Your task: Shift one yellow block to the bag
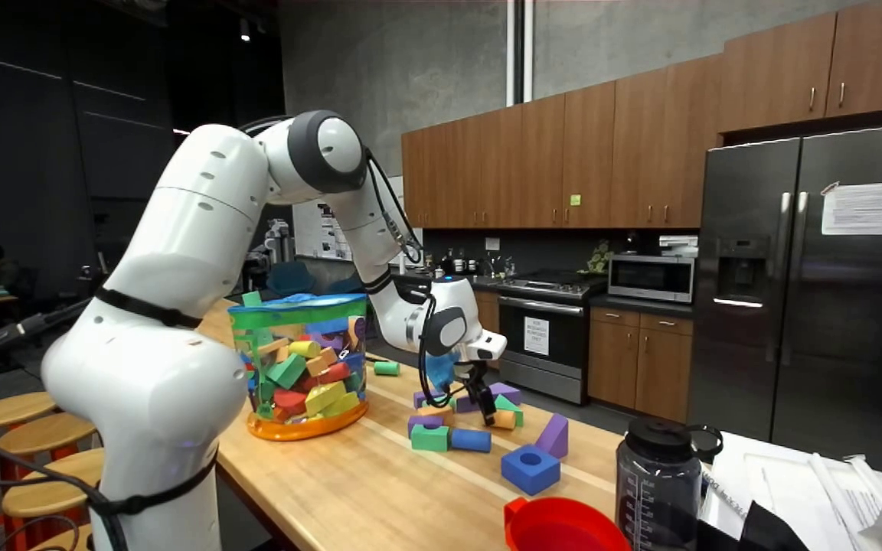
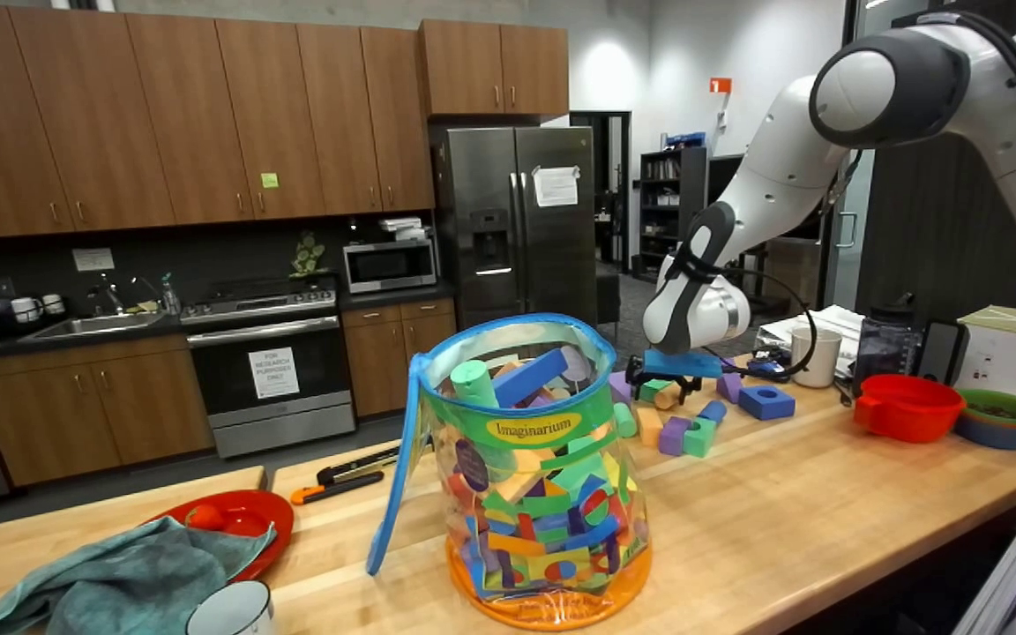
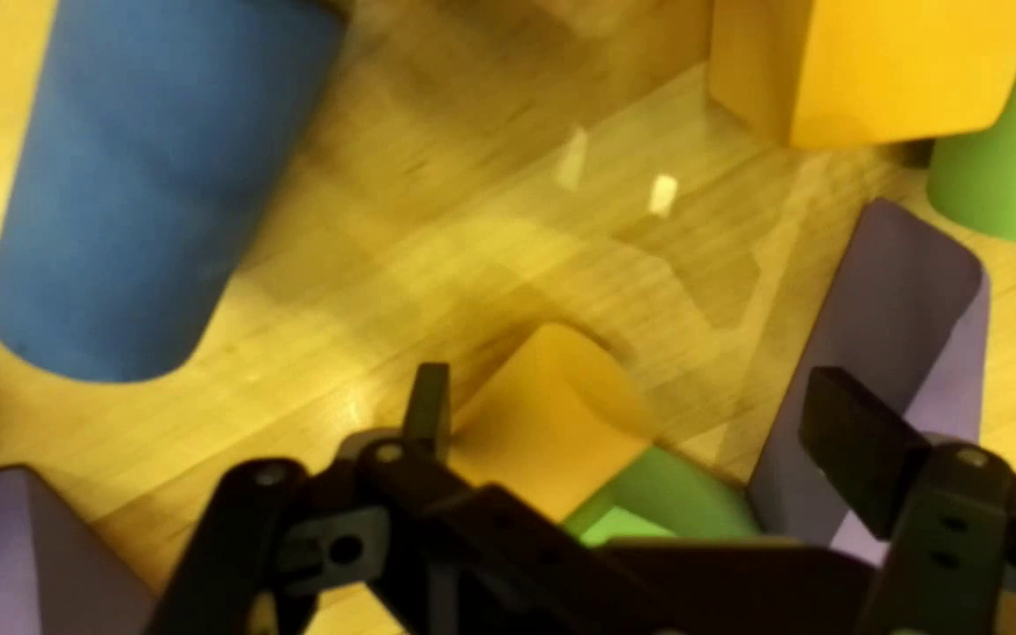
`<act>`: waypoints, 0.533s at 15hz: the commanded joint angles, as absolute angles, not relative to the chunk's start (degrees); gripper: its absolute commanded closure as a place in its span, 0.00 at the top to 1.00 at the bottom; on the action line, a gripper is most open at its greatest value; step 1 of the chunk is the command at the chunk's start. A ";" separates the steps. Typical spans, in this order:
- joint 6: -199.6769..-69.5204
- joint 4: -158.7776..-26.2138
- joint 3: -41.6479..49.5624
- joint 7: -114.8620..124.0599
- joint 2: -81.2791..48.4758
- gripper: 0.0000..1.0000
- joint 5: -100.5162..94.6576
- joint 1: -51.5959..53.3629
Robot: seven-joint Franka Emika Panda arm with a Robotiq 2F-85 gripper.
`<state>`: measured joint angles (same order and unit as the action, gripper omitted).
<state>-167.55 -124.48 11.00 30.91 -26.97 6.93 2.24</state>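
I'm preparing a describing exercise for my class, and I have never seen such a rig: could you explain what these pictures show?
The white machine is a robot arm, and the gripper at its end is the part that grasps. Two pictures come from cameras outside the robot, looking at the scene from different places. The third comes from a camera on the wrist, so the gripper's dark fingers appear close up.

On the wooden table stands a clear bag holding many coloured blocks. Loose blocks lie near it, and a red bowl stands there too.

Nothing seems to be held: the fingers are apart, and in the wrist view a yellow-orange block appears between them.
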 commanded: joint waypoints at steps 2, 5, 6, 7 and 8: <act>-168.39 -123.47 14.87 31.46 -27.89 1.00 7.25 3.96; -168.26 -123.01 16.97 32.14 -28.48 1.00 6.94 4.76; -168.11 -122.83 17.68 32.40 -28.74 1.00 6.84 5.08; -168.02 -122.54 18.08 32.57 -29.13 1.00 6.87 5.26; -167.77 -122.38 18.54 32.73 -29.46 1.00 6.80 5.48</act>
<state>-167.68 -123.45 16.44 31.40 -28.09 6.93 4.06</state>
